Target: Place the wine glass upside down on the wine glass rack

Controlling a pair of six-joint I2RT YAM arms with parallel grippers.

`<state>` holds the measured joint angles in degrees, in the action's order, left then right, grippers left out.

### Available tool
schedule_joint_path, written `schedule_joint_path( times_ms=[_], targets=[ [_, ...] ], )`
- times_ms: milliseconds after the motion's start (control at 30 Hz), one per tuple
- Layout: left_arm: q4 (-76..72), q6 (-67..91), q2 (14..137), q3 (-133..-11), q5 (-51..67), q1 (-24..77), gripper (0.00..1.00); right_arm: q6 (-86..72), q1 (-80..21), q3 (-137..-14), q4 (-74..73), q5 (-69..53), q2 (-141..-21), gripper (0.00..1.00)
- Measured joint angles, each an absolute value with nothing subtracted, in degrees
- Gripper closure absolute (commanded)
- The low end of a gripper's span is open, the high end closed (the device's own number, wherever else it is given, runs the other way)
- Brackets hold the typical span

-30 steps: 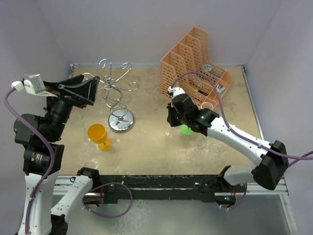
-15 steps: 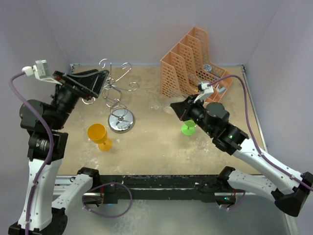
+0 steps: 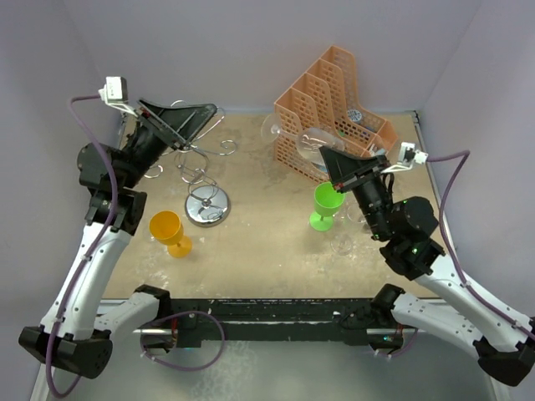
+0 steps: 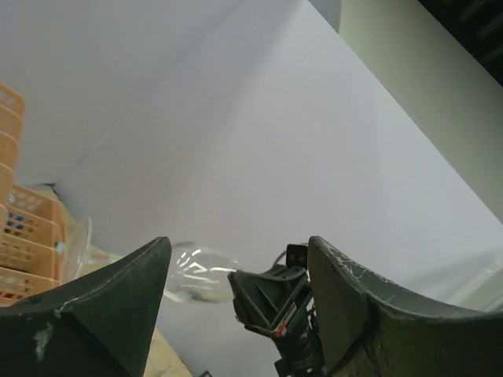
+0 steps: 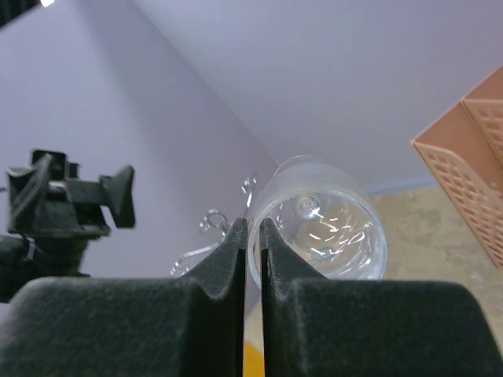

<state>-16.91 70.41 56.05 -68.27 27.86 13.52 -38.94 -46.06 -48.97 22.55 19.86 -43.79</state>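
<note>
Standing on tan tabletop (image 3: pixel 259 246), lilac walls (image 3: pixel 251 50) around: wine glass rack (image 3: pixel 206 205).

orange organiser (image 3: pixel 330 88) back right | yellow goblet (image 3: pixel 170 234) upright | green goblet (image 3: pixel 326 202) upright

White links (image 3: pixel 84 280), black left gripper (image 4: pixel 237 245), purple cables (image 3: pixel 447 155), perhaps a green light (image 3: pixel 408 248)

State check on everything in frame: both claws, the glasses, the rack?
left claw: open, empty, raised by the rack's top
right claw: shut on the wine glass rim
wine glass: in the air, roughly on its side, not on the rack
wine glass rack: upright, no glass hanging on it
green goblet: upright on the table
orange goblet: upright on the table
</note>
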Motion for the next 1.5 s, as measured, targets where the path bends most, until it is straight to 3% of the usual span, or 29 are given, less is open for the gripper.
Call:
schedule_joint_path(
  times_ms=[433, 633, 700, 1067, 1267, 1500],
  targets=[
    [-24.14, 74.41, 67.64, -67.48, 13.5, 35.83, 0.45, -44.91, -46.06, -47.51, 36.99, 25.91, -43.11, 1.0],
    [-22.94, 74.59, 70.08, -67.48, 1.19, 40.05, 0.46, -46.28, -46.06, -47.33, 41.15, 25.67, -43.38, 1.0],
    [-23.33, 75.11, 70.65, -67.51, -2.17, 40.91, 0.41, -46.57, -46.06, -47.31, 42.19, 25.12, -43.53, 1.0],
    [-28.67, 79.0, 74.32, -69.21, -12.86, 43.24, 0.4, -49.98, -46.06, -46.28, 46.63, 21.37, -45.82, 1.0],
    [-29.71, 79.96, 74.41, -70.11, -15.73, 43.81, 0.61, -51.79, -46.06, -46.24, 48.42, 18.31, -47.81, 1.0],
    [-29.76, 79.94, 74.41, -70.67, -20.08, 44.14, 0.71, -54.17, -46.06, -45.04, 49.28, 14.46, -48.12, 1.0]
  ],
)
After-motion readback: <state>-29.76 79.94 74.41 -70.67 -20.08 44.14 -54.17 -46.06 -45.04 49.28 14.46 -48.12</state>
